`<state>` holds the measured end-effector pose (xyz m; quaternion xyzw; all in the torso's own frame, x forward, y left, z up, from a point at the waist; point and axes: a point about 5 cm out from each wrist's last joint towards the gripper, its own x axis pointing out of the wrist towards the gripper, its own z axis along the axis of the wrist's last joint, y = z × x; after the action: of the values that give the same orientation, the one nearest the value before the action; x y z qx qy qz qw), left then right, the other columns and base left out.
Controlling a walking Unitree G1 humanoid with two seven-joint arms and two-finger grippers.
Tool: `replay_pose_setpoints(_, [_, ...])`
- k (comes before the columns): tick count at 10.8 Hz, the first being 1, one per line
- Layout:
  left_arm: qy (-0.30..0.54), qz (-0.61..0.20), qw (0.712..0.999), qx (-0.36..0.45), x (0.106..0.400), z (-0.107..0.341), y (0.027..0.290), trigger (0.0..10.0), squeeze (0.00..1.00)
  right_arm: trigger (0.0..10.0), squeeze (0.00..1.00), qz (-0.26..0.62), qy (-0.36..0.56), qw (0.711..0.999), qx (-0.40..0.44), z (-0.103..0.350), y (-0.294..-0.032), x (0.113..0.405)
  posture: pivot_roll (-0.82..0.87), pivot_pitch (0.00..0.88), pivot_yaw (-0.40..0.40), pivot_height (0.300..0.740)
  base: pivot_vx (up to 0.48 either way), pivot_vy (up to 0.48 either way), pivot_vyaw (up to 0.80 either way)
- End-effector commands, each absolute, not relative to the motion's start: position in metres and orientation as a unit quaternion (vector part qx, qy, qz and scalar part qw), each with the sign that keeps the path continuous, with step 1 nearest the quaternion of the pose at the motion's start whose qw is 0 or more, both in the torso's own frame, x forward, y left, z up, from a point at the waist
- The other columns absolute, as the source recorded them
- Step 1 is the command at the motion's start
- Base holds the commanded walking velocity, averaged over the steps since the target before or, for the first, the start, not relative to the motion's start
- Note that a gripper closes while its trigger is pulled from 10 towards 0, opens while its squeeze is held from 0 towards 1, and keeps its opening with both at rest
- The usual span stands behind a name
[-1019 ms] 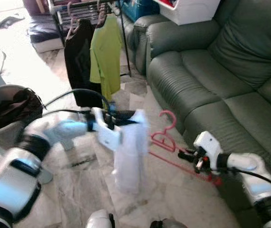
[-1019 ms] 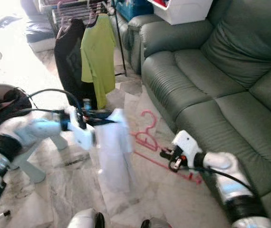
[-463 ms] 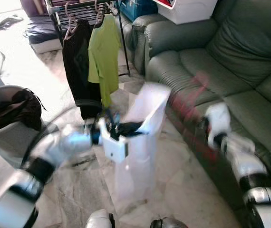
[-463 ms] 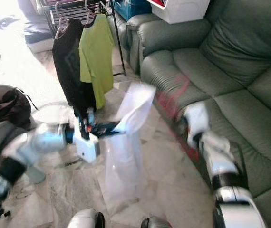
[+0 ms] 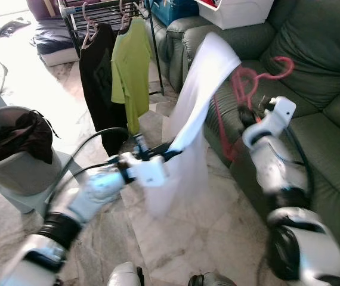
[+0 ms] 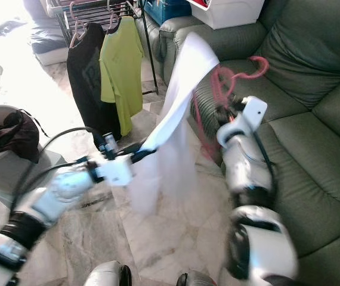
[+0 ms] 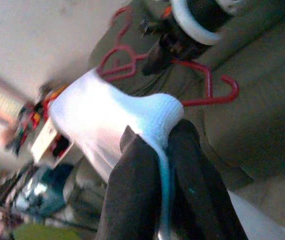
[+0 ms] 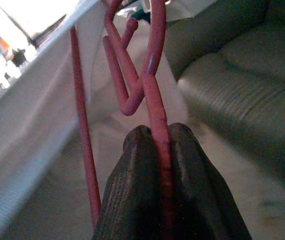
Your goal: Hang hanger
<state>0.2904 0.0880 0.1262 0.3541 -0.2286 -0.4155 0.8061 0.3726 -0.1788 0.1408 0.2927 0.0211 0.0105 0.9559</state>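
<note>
Red hanger [image 8: 152, 75] pinched in right end effector [image 8: 157, 145], white garment [image 5: 188, 137] clamped in left end effector [image 7: 162, 145]

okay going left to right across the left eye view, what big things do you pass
Grey laundry basket → black shirt → green shirt → white garment → red hanger → right pincer → green sofa.

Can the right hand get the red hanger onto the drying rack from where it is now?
Probably not yet. The right hand grips the red hanger over the sofa, while the drying rack stands farther off, behind the white garment.
</note>
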Motion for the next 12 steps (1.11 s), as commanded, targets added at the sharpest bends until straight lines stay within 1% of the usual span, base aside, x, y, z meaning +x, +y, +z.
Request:
replay_pose_setpoints(1, [-0.214, -0.42, 0.81, 0.348, 0.285, 0.118, 0.084, 10.0, 0.0, 10.0, 0.0, 0.002, -0.029, 0.944, 0.329, 0.168, -0.179, 0.378, -0.02, 0.03, -0.019, 0.74, 0.0, 0.0, 0.0])
replay_pose_setpoints(2, [-0.194, -0.426, 0.813, 0.347, 0.281, 0.109, 0.075, 10.0, 0.0, 10.0, 0.0, 0.024, -0.052, 0.935, 0.349, 0.183, -0.159, 0.379, -0.02, 0.025, -0.022, 0.74, 0.0, 0.0, 0.0])
replay_pose_setpoints(3, [-0.176, -0.429, 0.813, 0.353, 0.28, 0.104, 0.071, 10.0, 0.0, 10.0, 0.0, 0.016, -0.072, 0.923, 0.377, 0.196, -0.156, 0.383, -0.02, 0.024, -0.022, 0.74, 0.0, 0.0, 0.0])
replay_pose_setpoints(4, [-0.155, -0.412, 0.817, 0.372, 0.286, 0.1, 0.078, 10.0, 0.0, 10.0, 0.0, 0.02, -0.093, 0.907, 0.41, 0.213, -0.152, 0.386, -0.02, 0.018, -0.02, 0.74, 0.0, 0.0, 0.0])
replay_pose_setpoints(5, [-0.15, -0.393, 0.83, 0.366, 0.291, 0.104, 0.082, 10.0, 0.0, 10.0, 0.0, 0.153, -0.021, 0.935, 0.32, 0.205, -0.111, 0.379, -0.03, 0.015, -0.02, 0.74, 0.0, 0.0, 0.0])
replay_pose_setpoints(6, [-0.151, -0.392, 0.83, 0.367, 0.292, 0.105, 0.08, 10.0, 0.0, 10.0, 0.0, 0.236, 0.057, 0.944, 0.225, 0.177, -0.085, 0.362, -0.03, 0.011, -0.024, 0.74, 0.0, 0.0, 0.0])
replay_pose_setpoints(7, [-0.152, -0.388, 0.833, 0.365, 0.292, 0.106, 0.077, 10.0, 0.0, 10.0, 0.0, 0.218, 0.105, 0.939, 0.243, 0.154, -0.089, 0.352, -0.02, 0.013, -0.029, 0.74, 0.0, 0.0, 0.0])
replay_pose_setpoints(8, [-0.154, -0.381, 0.838, 0.359, 0.291, 0.107, 0.076, 10.0, 0.0, 10.0, 0.0, 0.198, 0.131, 0.937, 0.256, 0.14, -0.098, 0.346, -0.02, 0.013, -0.029, 0.74, 0.0, 0.0, 0.0])
replay_pose_setpoints(9, [-0.157, -0.373, 0.843, 0.354, 0.29, 0.108, 0.075, 10.0, 0.0, 10.0, 0.0, 0.155, 0.153, 0.941, 0.258, 0.128, -0.112, 0.341, -0.03, 0.017, -0.028, 0.74, 0.0, 0.0, 0.0])
replay_pose_setpoints(10, [-0.161, -0.365, 0.848, 0.35, 0.29, 0.109, 0.074, 10.0, 0.0, 10.0, 0.0, 0.082, 0.176, 0.947, 0.256, 0.11, -0.138, 0.333, -0.03, 0.018, -0.028, 0.74, 0.0, 0.0, 0.0])
replay_pose_setpoints(11, [-0.17, -0.351, 0.854, 0.345, 0.292, 0.114, 0.077, 10.0, 0.0, 10.0, 0.0, 0.013, 0.175, 0.95, 0.259, 0.102, -0.164, 0.332, -0.03, 0.019, -0.024, 0.74, 0.0, 0.0, 0.0])
replay_pose_setpoints(12, [-0.176, -0.333, 0.861, 0.341, 0.296, 0.12, 0.081, 10.0, 0.0, 10.0, 0.0, -0.062, 0.157, 0.948, 0.269, 0.104, -0.192, 0.338, -0.04, 0.019, -0.021, 0.74, 0.0, 0.0, 0.0])
